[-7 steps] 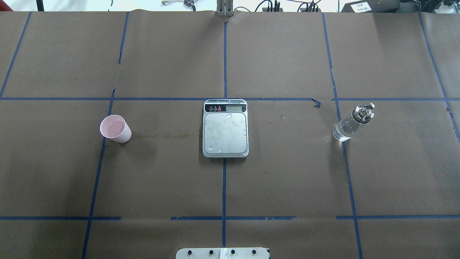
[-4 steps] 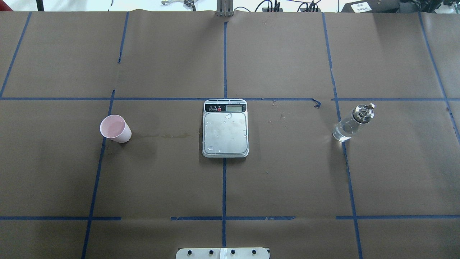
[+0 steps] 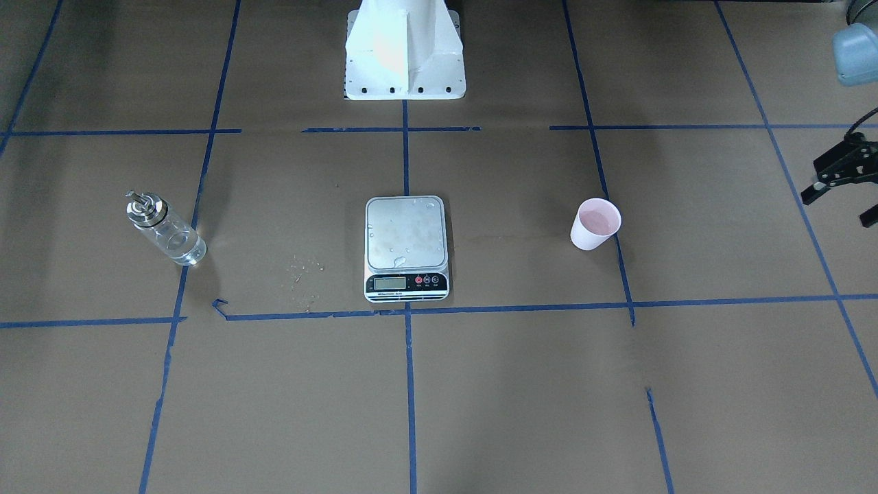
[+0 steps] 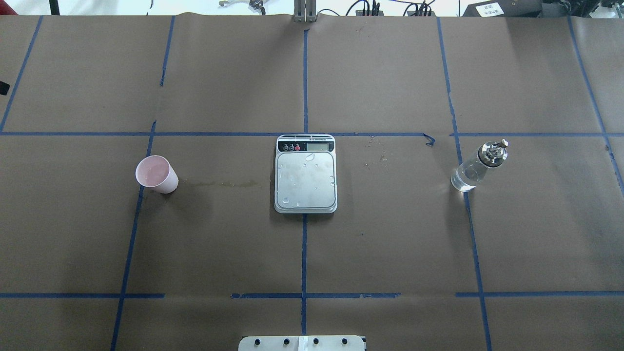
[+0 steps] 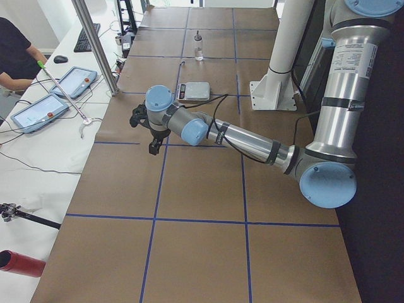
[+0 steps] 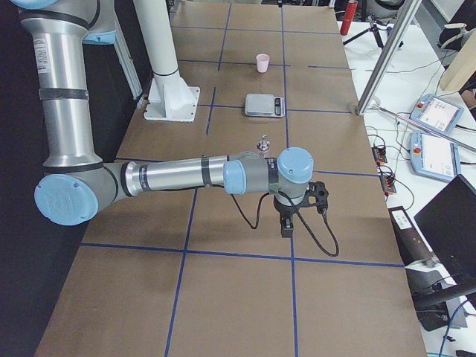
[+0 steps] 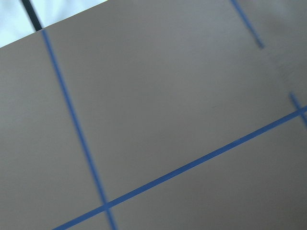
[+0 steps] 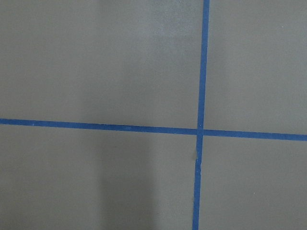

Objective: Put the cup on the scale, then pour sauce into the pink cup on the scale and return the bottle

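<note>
The pink cup (image 4: 156,174) stands upright on the brown table, left of the scale (image 4: 305,180); it also shows in the front view (image 3: 595,224). The scale's platform (image 3: 406,233) holds only droplets. The clear bottle (image 4: 478,165) with its silver spout stands far right, holding clear sauce; in the front view it (image 3: 164,230) is at the left. My left gripper (image 3: 840,206) hangs open and empty at the table's left end, well away from the cup. My right gripper (image 6: 297,212) shows only in the right side view, near the bottle's end; it is open and empty.
The white robot base (image 3: 403,55) stands at the table's near edge, in front of the scale. Small specks (image 3: 305,274) lie between scale and bottle. A side bench with tablets (image 5: 60,95) and an operator runs along the far edge. Blue tape lines grid the table.
A black tip of the left gripper has come into the overhead view's left edge. The cup, scale and bottle have not moved.
</note>
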`<act>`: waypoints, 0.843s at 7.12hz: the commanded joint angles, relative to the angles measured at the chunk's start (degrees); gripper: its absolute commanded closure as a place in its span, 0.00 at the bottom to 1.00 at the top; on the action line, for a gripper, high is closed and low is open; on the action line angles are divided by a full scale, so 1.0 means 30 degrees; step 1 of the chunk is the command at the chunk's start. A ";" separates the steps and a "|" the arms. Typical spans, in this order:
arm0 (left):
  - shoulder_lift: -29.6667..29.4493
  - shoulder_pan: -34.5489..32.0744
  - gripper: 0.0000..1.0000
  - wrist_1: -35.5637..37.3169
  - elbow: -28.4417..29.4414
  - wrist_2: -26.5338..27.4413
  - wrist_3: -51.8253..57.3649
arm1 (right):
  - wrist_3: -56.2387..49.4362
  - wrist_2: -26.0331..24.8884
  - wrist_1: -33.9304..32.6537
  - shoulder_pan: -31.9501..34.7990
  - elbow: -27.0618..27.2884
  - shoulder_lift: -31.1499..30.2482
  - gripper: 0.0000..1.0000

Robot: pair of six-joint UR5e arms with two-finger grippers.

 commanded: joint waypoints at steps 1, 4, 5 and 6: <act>-0.0610 0.3962 0.00 -0.0751 -0.1422 0.2078 -0.7080 | -0.0005 0.0000 0.0012 -0.0100 -0.0533 -0.0106 0.00; -0.0639 0.9536 0.00 -0.3035 -0.0992 0.7972 -1.5187 | 0.0169 -0.0001 0.0041 -0.0100 -0.0506 0.0099 0.00; -0.0640 0.9606 0.00 -0.3036 -0.0670 0.8158 -1.5225 | 0.0199 0.0000 0.0041 -0.0100 -0.0448 0.0186 0.00; -0.0669 0.9636 0.00 -0.3036 -0.0232 0.8131 -1.5139 | 0.0287 0.0029 0.0012 -0.0100 -0.0447 0.0303 0.00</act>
